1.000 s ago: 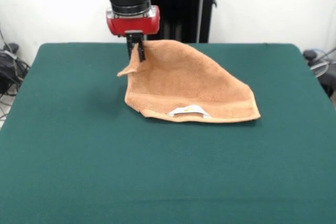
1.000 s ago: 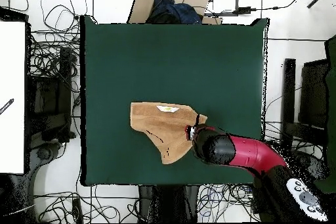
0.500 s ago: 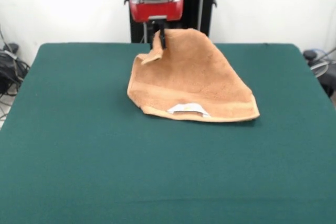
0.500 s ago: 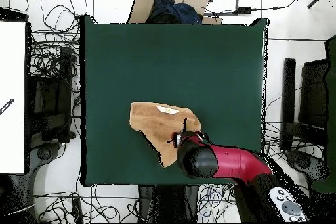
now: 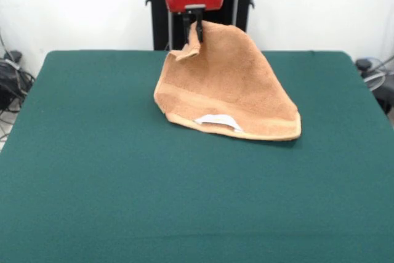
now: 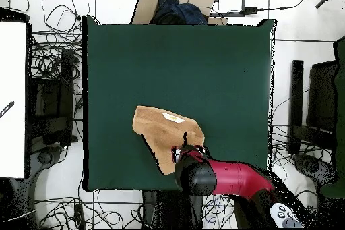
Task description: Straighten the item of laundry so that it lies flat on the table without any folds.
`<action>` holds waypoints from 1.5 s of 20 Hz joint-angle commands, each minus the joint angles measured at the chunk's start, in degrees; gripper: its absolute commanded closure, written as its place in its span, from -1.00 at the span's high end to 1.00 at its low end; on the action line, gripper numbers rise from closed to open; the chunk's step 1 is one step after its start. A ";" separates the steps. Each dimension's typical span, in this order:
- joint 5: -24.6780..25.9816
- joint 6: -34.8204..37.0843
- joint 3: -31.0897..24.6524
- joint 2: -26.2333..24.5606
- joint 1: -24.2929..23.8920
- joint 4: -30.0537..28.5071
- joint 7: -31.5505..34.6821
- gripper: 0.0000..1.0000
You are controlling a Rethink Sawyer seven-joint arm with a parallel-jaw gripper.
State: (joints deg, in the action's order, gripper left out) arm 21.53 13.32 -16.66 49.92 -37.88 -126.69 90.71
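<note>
On the green table (image 5: pixel 92 170), the red-and-black arm (image 6: pixel 229 177) hangs straight down, its claw (image 5: pixel 192 29) pinching a raised corner of the orange-tan towel (image 5: pixel 228 90). The cloth drapes tent-like toward its near edge, apparently resting on the table, white label (image 5: pixel 215 119) showing.

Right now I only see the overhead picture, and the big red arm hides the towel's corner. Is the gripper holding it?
Observer: Yes. The front view shows the gripper shut on one corner of the towel, high above the table.
Operator: Is the whole towel in the air?
Observer: No. Its lower edge rests on the table, and the cloth slopes up to the gripper like a tent.
Operator: Is it flat yet?
Observer: No. The held corner flops over in a small fold beside the gripper.
</note>
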 commanded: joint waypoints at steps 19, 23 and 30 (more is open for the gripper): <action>-0.61 -6.72 1.85 -1.66 1.66 -2.84 10.47 1.00; -2.51 -4.88 4.81 3.59 4.72 -6.80 13.30 1.00; -5.68 -5.88 2.40 2.58 5.42 -5.91 13.59 1.00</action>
State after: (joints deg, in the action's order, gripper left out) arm 19.88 9.61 -13.62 51.97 -34.28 -130.25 90.71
